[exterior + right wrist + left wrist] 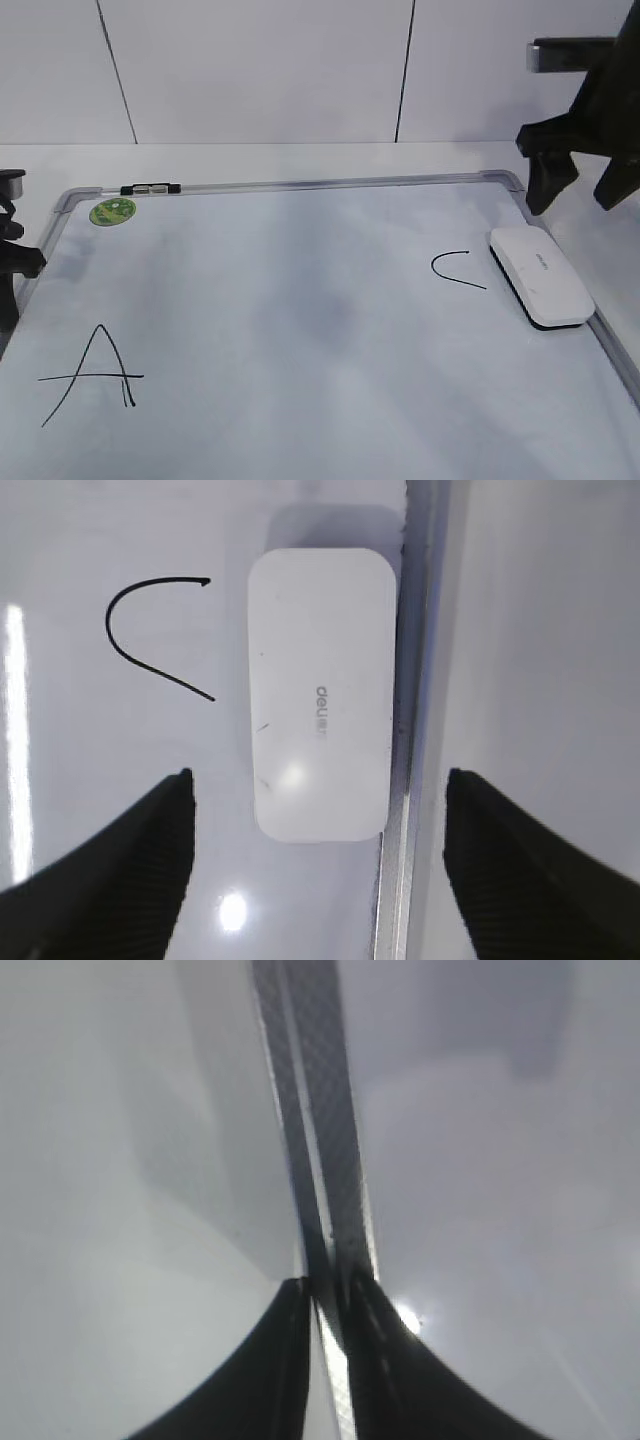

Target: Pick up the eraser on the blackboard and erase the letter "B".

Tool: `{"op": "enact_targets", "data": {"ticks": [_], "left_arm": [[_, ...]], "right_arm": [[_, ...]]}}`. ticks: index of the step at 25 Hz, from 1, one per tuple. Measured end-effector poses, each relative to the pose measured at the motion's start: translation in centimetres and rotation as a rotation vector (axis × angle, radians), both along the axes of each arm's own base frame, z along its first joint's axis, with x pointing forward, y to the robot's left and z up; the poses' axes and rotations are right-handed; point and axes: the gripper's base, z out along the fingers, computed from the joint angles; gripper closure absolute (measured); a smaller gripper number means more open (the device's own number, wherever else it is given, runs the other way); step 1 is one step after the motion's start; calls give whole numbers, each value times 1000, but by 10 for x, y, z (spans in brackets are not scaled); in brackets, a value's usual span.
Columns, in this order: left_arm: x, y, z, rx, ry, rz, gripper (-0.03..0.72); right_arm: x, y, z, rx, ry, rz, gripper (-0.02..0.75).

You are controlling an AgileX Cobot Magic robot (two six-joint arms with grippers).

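- My right claw (318, 865) hangs spread wide above the eraser (322, 692), empty — one dark finger (130, 855) low at my 8 o'clock, the other at my 4 o'clock in my wrist view.
- The eraser lies flat on the blackboard (300, 330), white face up, grey lettering showing, its long side hard against the board's grey right frame (405, 780). It sits at 12 o'clock from the gap between my fingers, with its near end reaching down between them; I am not touching it.
- In the exterior view the eraser (540, 276) rests at about 6 o'clock from my right claw (572, 190), which hovers above the board's far right corner.
- A curved black stroke (150, 630) sits just beside the eraser at its 9 o'clock, apart from it.
- The letter "A" (92, 375) is far off at the board's near left; a green sticker (112, 211) and a marker (150, 188) are at the far left.
- No "B" shows on the board.
- My left claw (328, 1310) is pinched nearly together over the board's frame strip (315, 1110) — gripping nothing that I can make out.
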Motion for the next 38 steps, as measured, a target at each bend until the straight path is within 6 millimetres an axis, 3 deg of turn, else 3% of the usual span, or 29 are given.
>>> {"op": "enact_targets", "data": {"ticks": [4,14,24,31,34,38], "left_arm": [[1,0,1,4,-15,-5,581],[-8,0,33,0,-63,3,461],[-34,-1,45,-10,152,-8,451],[-45,-5,73,-64,76,12,450],[-64,-6,87,-79,37,17,450],[-105,-5,99,-75,0,11,450]], "right_arm": [[-14,-2,27,9,-69,0,164],[-62,-7,86,50,-237,-26,165],[-139,-16,72,55,-195,-33,167],[-187,-22,53,59,-174,-37,169],[-208,-24,46,63,-186,-39,169],[-237,-28,42,72,-238,-38,169]]}}
